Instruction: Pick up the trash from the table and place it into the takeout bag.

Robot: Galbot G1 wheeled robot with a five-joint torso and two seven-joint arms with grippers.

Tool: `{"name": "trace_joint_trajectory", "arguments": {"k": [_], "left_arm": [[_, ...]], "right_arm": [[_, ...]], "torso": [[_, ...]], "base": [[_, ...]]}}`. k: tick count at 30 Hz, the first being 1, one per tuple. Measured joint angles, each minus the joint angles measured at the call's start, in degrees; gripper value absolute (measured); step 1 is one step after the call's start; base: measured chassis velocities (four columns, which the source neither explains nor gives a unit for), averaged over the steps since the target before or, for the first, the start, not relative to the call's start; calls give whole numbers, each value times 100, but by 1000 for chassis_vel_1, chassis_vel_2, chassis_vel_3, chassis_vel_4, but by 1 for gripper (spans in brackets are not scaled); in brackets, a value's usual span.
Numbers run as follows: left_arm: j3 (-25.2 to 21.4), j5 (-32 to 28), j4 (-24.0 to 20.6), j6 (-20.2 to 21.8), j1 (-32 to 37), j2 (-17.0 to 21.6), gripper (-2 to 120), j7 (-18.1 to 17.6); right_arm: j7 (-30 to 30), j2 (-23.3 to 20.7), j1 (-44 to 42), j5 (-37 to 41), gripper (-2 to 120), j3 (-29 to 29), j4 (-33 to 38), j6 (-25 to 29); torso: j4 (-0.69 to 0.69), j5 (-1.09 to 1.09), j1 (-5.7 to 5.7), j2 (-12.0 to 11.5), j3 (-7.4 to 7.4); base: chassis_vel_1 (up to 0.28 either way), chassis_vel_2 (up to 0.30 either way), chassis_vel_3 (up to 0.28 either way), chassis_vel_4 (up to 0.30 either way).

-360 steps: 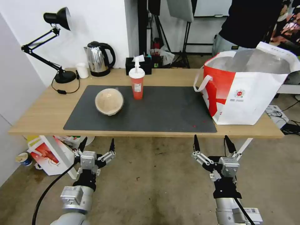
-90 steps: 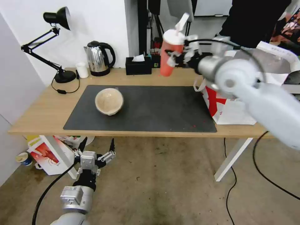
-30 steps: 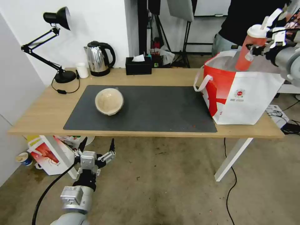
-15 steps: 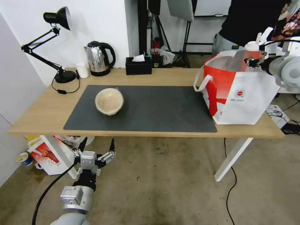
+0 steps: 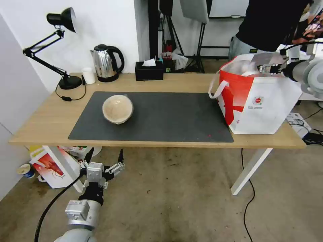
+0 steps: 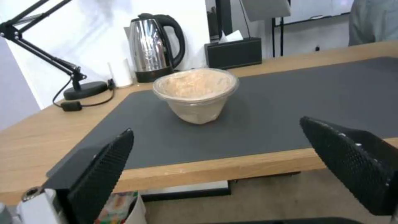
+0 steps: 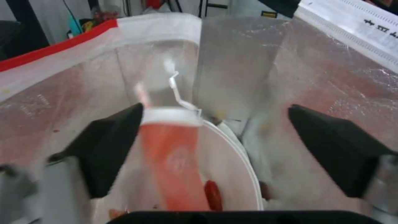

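Right gripper (image 7: 215,146), jaws apart, over red cup (image 7: 174,168) (inside takeout bag (image 5: 269,104)).

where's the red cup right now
The red cup lies inside the takeout bag at the table's right end, on the white bowl, between the right gripper's open fingers.

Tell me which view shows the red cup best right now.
The right wrist view: the red cup lies inside the takeout bag against the white bowl, between the open right end effector's fingers. The head view shows the takeout bag's outside and rim; the left wrist view faces the tan bowl.
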Motion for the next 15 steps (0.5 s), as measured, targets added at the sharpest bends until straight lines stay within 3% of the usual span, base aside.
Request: {"name": "trace_joint_trajectory", "arguments": {"k": [3,15], "left_arm": [[0,0,0,0,0,0,100,0],[0,0,0,0,0,0,100,0]], "right_arm": [[-1,-2,0,-25,99,-5,-4,5],[-52,-69,-29,92,100,143,157,198]], "torso": [[0,0,0,0,0],[-1,0,0,0,0]], "base": [[0,0,0,0],[0,0,0,0]]}}
